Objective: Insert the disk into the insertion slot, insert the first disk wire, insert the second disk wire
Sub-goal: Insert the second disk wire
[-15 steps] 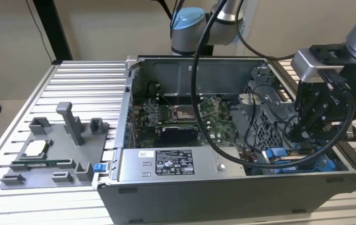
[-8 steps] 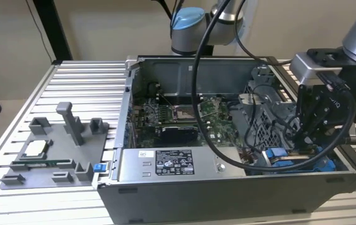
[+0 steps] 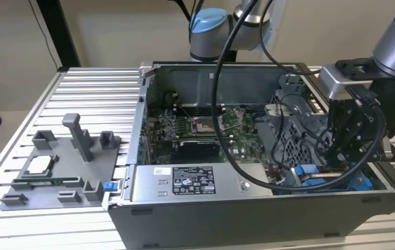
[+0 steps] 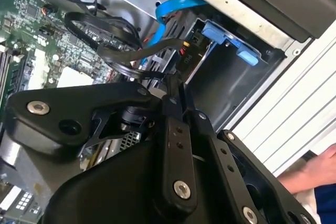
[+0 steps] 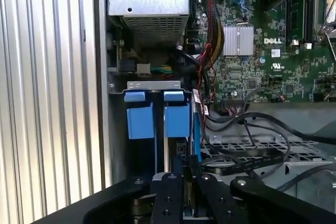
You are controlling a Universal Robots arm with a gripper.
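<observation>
Claw is down inside the open computer case, in the drive corner next to the grey power-supply box. Its fingers look pressed together, apparently pinched on a thin black wire or its plug, but the contact itself is hidden, so I cannot tell for sure.

Risks: loose black cables loop right beside the claw and over the grey perforated cage; any sideways move could snag one and drag it or pull a plug. If the plug is tilted against its socket, pushing could bend it or miss. The blue cable also crosses close by.

The insertion slot is a grey metal bay with blue plastic tabs standing upright side by side. The disk seems to be seated there, edge-on between the blue parts; its label is hidden. Slatted metal worktop carries the case.
</observation>
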